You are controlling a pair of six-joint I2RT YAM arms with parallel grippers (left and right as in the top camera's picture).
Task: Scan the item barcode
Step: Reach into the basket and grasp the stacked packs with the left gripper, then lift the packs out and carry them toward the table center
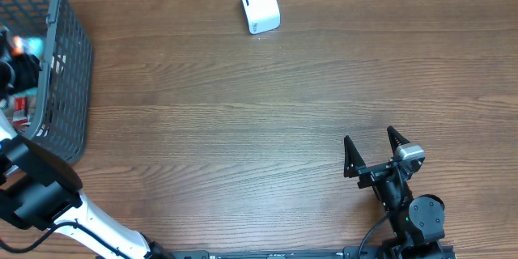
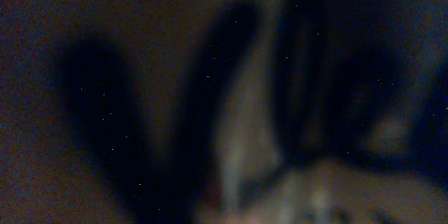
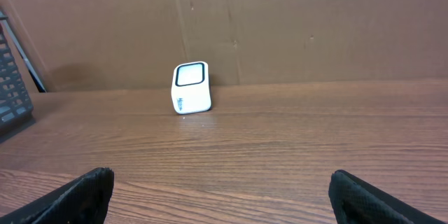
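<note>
The white barcode scanner (image 1: 260, 5) stands at the back of the wooden table, and it shows in the right wrist view as a small white box (image 3: 190, 87) with a dark window. My left arm reaches over the grey mesh basket (image 1: 71, 65) at the far left. Its gripper (image 1: 18, 69) is up near the basket's top. The left wrist view is dark and blurred, so its jaws and any item between them cannot be made out. My right gripper (image 1: 372, 147) rests open and empty near the table's front right, its fingertips (image 3: 91, 189) wide apart.
Bits of red and white packaging (image 1: 20, 104) show through the basket's mesh. A brown cardboard wall (image 3: 280, 21) rises behind the scanner. Bare wood lies between the basket, the scanner and the right arm.
</note>
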